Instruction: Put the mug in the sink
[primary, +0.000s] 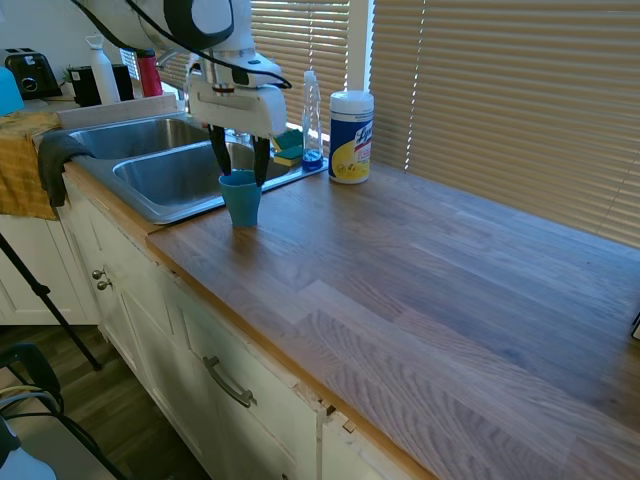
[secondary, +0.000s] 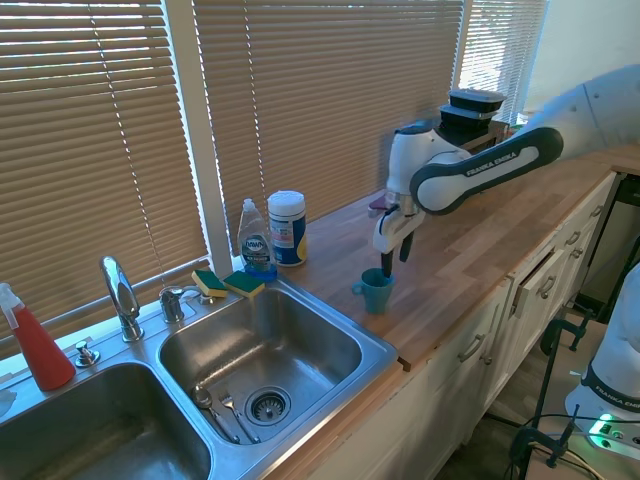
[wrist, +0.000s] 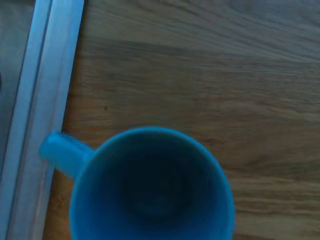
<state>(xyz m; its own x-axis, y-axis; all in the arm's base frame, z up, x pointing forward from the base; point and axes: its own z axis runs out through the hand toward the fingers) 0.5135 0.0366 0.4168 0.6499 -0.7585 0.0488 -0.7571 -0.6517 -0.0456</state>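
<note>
The gripper (primary: 239, 163) hangs right above the mug (primary: 240, 198) in the upper left of the first exterior view, fingers pointing down and spread apart, one dark finger (primary: 217, 156) to the picture's left of the rim and the other to its right. The fingertips sit about level with the rim, and it's hard to say whether either touches it; nothing is pinched. The mug stands upright on the wooden counter (primary: 420, 270), just beside the sink (primary: 160, 170) and close to the metal rim. From the second exterior view, the gripper (secondary: 393, 262) comes down from the upper right onto the mug (secondary: 376, 289), which sits at centre frame just right of the sink (secondary: 260, 350), its small handle poking toward the picture's left. In the wrist view the mug (wrist: 150, 187) fills the lower middle, seen straight down its dark, empty inside, the handle stub pointing toward the sink's steel rim (wrist: 35, 100) along the left edge. Further back on the counter, a white wipes canister (primary: 351, 136) and a clear soap bottle (primary: 312, 118) stand by the blinds, well apart from the mug.
</note>
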